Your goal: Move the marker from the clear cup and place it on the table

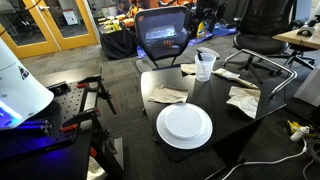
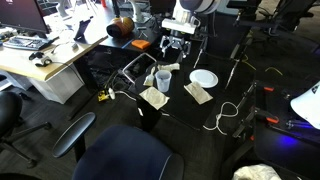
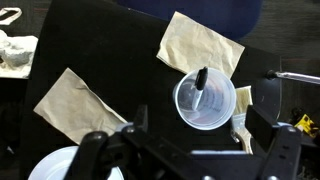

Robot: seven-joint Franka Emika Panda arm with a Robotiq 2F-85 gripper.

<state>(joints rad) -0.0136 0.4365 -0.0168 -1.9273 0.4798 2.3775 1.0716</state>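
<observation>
Probably light and stiff, the marker (image 3: 200,86) suits the open, empty gripper (image 3: 187,150) pinching its end at the cup's (image 3: 222,108) twelve o'clock

Pincer (image 3: 188,152) blurred, cut by bottom edge, apparently spread wide; plate (image 3: 55,168) cropped.

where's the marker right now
In the wrist view, right of centre, the marker stands tilted inside the clear cup, on the table next to a tan napkin.
</observation>
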